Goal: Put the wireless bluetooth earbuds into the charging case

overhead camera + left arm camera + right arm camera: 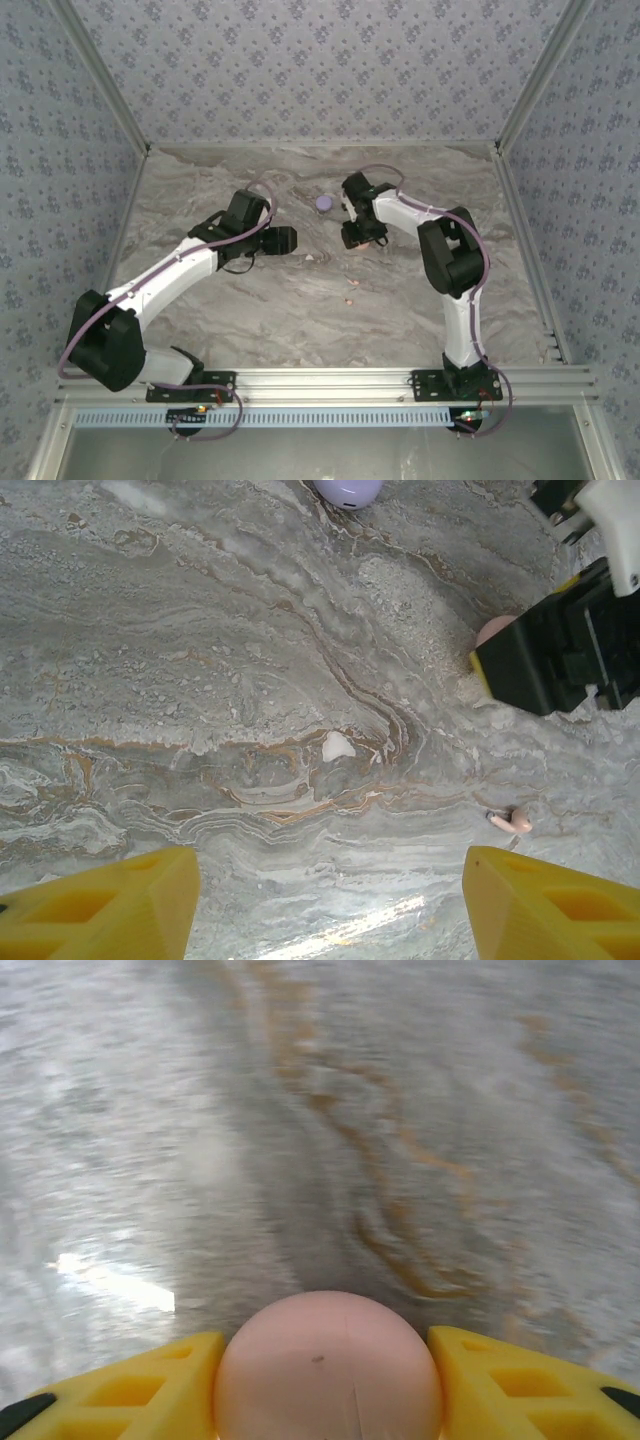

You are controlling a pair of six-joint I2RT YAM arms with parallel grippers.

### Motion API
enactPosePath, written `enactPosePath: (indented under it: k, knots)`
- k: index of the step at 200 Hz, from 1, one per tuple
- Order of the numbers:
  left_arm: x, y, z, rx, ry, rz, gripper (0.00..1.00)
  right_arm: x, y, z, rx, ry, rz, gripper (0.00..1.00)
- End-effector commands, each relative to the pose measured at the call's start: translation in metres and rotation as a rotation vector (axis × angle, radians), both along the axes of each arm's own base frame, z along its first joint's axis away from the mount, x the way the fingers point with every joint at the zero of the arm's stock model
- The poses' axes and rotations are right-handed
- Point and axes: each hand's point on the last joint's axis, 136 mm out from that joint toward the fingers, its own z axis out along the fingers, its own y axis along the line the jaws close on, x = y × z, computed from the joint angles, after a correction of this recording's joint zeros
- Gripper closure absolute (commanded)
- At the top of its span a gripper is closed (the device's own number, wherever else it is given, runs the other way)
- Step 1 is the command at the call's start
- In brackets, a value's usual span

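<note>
Pink case [328, 1385] is gripped between the right gripper [328, 1345] fingers mid-table, left gripper [330, 905] is held wide and empty, and a pink earbud [515, 821] is left lying on the table [250, 320] nearer.

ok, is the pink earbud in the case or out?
Out. The pink earbud lies on the bare table, apart from the pink case, which sits between the fingers of the right gripper.
</note>
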Motion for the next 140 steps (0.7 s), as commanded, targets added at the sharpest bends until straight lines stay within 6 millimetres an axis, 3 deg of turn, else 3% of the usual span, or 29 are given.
enactPosePath:
  k: [1, 43, 78, 140]
  knots:
    - [-0.004, 0.005, 0.003, 0.001, -0.006, 0.016, 0.3, -0.019, 0.024, -0.004, 0.004, 0.045, 0.158, 0.46]
    - [-0.006, 0.006, -0.001, -0.002, 0.001, 0.02, 0.3, -0.04, 0.048, -0.008, -0.002, 0.06, 0.3, 0.45]
    - [-0.007, 0.006, -0.004, -0.003, 0.006, 0.018, 0.3, -0.038, 0.046, -0.007, -0.02, 0.051, 0.285, 0.38]
    - [0.006, -0.007, -0.016, -0.006, 0.029, -0.008, 0.29, -0.039, 0.045, 0.031, 0.07, -0.032, 0.235, 0.3]
